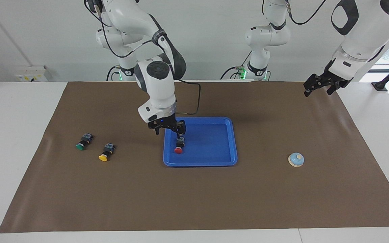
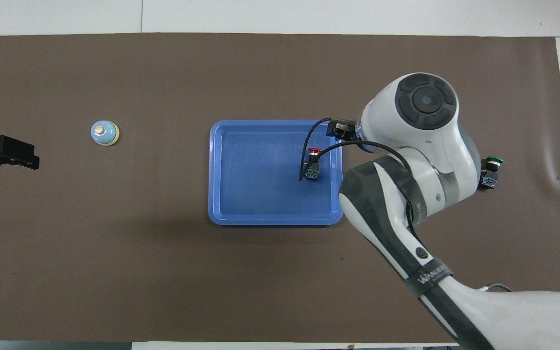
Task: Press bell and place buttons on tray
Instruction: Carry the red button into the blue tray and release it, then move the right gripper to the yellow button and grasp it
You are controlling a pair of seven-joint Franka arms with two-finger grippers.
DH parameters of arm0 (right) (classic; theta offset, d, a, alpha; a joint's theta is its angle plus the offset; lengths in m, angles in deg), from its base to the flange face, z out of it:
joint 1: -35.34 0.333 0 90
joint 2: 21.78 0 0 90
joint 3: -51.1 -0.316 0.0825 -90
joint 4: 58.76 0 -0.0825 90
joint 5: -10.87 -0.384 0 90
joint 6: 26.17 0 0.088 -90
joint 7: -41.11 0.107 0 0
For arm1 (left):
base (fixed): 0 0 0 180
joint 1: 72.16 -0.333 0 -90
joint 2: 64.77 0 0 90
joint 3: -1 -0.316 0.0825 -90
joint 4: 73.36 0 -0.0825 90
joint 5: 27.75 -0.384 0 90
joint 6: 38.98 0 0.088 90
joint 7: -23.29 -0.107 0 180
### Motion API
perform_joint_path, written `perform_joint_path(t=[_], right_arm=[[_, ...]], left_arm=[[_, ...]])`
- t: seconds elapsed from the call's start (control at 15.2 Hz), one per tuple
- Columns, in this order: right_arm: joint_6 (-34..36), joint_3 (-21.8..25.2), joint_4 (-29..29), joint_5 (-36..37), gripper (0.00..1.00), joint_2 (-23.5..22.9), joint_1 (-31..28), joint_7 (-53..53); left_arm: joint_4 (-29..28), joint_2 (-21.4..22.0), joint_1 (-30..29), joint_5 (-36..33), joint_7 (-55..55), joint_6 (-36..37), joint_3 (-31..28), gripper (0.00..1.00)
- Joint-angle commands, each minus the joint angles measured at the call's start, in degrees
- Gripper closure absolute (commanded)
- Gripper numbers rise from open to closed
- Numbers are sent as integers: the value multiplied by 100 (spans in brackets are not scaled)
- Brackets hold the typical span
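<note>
The red button [image 1: 179,147] lies on its side in the blue tray [image 1: 211,148], near the tray's edge toward the right arm's end; the overhead view shows this button [image 2: 313,163] in the tray [image 2: 255,170] too. My right gripper [image 1: 169,130] hangs open and empty just above that edge of the tray, apart from the button. The green button [image 1: 82,141] and the yellow button [image 1: 106,152] lie on the mat toward the right arm's end. Overhead, the green button [image 2: 491,171] peeks out beside the right arm, which hides the yellow one. The bell [image 1: 296,159] stands toward the left arm's end. My left gripper [image 1: 319,88] waits open above the mat's corner.
A brown mat [image 1: 194,202] covers most of the white table. The right arm's cable [image 2: 309,155] loops above the tray. The bell [image 2: 104,132] stands alone on the mat beside the waiting left gripper [image 2: 3,153].
</note>
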Motion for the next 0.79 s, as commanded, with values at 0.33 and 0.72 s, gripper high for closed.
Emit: perform_joint_path(t=[0.33,0.72], right_arm=[[-4,-29,-423,13,0,127,-1541,-1837],[-1092,-29,-1346,40,0,40,-2086,-1838]], left_arm=[[-115,134,15,-58,62,-19,-6,0],[-115,134,15,-58,62,-19,-6,0]])
